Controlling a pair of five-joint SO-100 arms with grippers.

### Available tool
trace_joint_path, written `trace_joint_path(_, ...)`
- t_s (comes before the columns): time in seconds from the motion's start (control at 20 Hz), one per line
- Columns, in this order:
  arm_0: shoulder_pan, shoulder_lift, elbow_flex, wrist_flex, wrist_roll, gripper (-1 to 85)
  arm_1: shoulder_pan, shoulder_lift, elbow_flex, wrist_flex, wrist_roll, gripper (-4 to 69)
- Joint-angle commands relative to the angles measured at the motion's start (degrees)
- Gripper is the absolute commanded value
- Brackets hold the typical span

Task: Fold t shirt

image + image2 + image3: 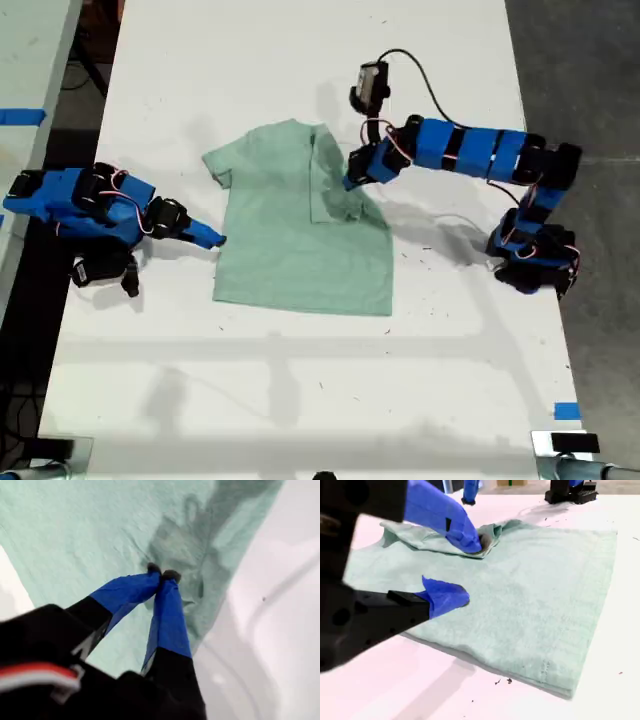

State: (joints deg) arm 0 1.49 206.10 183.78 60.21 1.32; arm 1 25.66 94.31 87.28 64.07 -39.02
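The pale mint-green t shirt [290,240] lies flat on the white table [300,400]. Its sleeve on the exterior view's right is folded in over the body, while the other sleeve is spread out. My first gripper [350,182] hovers over that folded sleeve, shut with nothing between its fingers [162,575]; its shadow falls on the cloth [75,530]. At the shirt's edge on the exterior view's left, my second gripper [213,239] rests low on the table. It is open [469,570], one finger above the cloth [535,595] and one beside its edge.
The first arm's base [535,260] stands on the table at the exterior view's right, the second arm's body [90,205] at its left. A blue tape mark [566,410] sits near the front right corner of the exterior view. A second table [25,90] adjoins on the left.
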Motion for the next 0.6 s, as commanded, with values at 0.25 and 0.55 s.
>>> trace_joint_path(0.25, -0.6, 0.4, 0.4, 0.1, 0.3, 13.3, -4.3, 54.1, 47.6, -5.6, 8.9, -0.7)
trace_joint_path(0.55, -0.6, 0.4, 0.4, 0.1, 0.3, 13.3, -8.3, 86.3, 77.0, -6.3, 14.0, -0.6)
